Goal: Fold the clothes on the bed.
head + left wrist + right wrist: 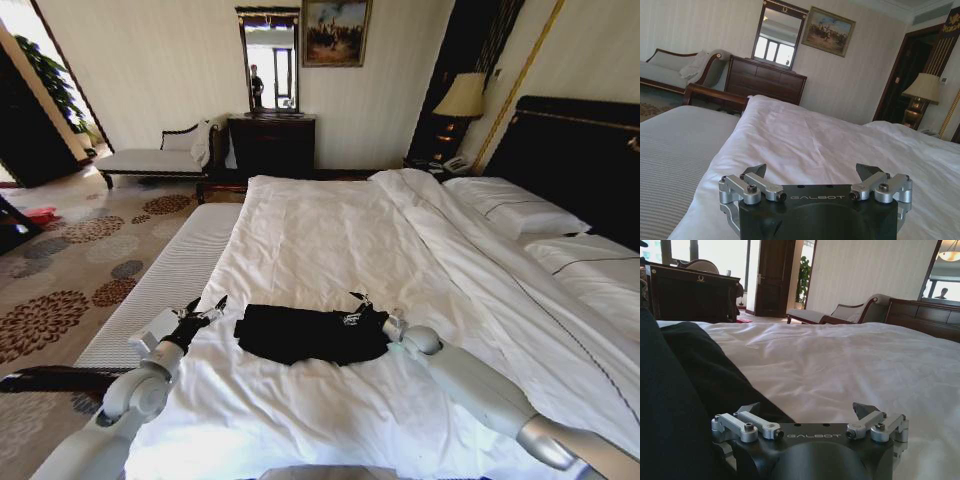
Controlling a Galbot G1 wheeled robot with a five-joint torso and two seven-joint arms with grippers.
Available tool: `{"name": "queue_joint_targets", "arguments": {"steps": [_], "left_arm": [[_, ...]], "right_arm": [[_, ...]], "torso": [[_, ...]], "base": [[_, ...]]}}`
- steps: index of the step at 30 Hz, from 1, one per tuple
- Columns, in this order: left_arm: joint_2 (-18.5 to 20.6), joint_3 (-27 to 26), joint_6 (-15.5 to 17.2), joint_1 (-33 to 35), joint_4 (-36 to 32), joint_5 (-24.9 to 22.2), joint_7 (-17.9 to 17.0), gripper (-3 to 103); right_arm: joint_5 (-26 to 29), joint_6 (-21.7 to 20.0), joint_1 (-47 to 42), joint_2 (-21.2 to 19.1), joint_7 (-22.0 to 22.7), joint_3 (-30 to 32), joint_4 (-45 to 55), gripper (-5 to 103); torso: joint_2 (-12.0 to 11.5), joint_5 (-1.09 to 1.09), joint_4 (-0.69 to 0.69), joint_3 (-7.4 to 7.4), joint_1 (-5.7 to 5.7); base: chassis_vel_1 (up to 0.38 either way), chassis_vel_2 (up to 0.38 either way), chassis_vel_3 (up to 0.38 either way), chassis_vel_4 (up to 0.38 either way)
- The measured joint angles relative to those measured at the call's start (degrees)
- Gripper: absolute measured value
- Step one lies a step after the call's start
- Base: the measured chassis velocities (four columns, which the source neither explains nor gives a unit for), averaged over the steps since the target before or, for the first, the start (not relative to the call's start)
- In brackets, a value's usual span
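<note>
Left pincer (204, 309): hovers low over the white sheet just left of the T-shirt, near the bed's left edge, tips spread apart, nothing between them; the left wrist view shows the same parted tips (811, 173) above bare sheet.

Black T-shirt (310, 333): lies bunched and partly folded on the near part of the bed (330, 240), between the two pincers, small white lettering at its right end.

Right pincer (362, 301): at the T-shirt's right end, touching or just above the fabric, tips apart and gripping nothing; the right wrist view shows the parted tips (808, 412) with dark cloth (700, 380) lying beside and partly beneath one finger.
</note>
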Motion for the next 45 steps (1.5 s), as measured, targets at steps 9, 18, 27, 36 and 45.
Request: {"name": "queue_joint_targets", "arguments": {"steps": [9, 18, 27, 36, 45], "left_arm": [[-0.3, 0.0, 0.2, -0.5, -0.4, -0.8, 0.0, 100], [-1.1, -0.9, 0.4, 0.0, -0.9, -1.0, 0.0, 100], [-2.1, -1.0, 0.5, 0.3, -1.2, -1.1, -0.1, 100], [-2.3, -0.7, 0.8, 0.7, -2.4, -1.1, -0.7, 100], [-1.0, -1.2, 1.4, 0.7, -3.2, -2.1, -1.1, 100]], "right_arm": [[-2.1, 0.2, -6.4, -3.6, 0.1, 1.9, 6.8, 100], [-2.9, -1.5, -11.5, -7.7, 1.5, 4.6, 16.5, 100], [-3.2, -1.8, -15.5, -7.8, 2.0, 9.9, 17.7, 100], [0.0, -2.4, -8.0, -7.6, 2.4, 6.2, 13.1, 100], [-3.3, -0.3, -3.4, -1.9, 1.6, 1.1, 4.2, 100]], "torso": [[0.0, 0.0, -0.01, -0.01, 0.0], [0.0, -0.02, 0.01, -0.01, 0.0], [0.0, 0.01, -0.01, -0.01, -0.01], [0.0, -0.02, 0.0, 0.0, 0.0], [0.0, -0.01, 0.01, 0.0, 0.0]], "base": [[0.0, 0.0, 0.0, 0.0], [0.0, 0.0, 0.0, 0.0], [0.0, 0.0, 0.0, 0.0], [0.0, 0.0, 0.0, 0.0], [0.0, 0.0, 0.0, 0.0]]}}
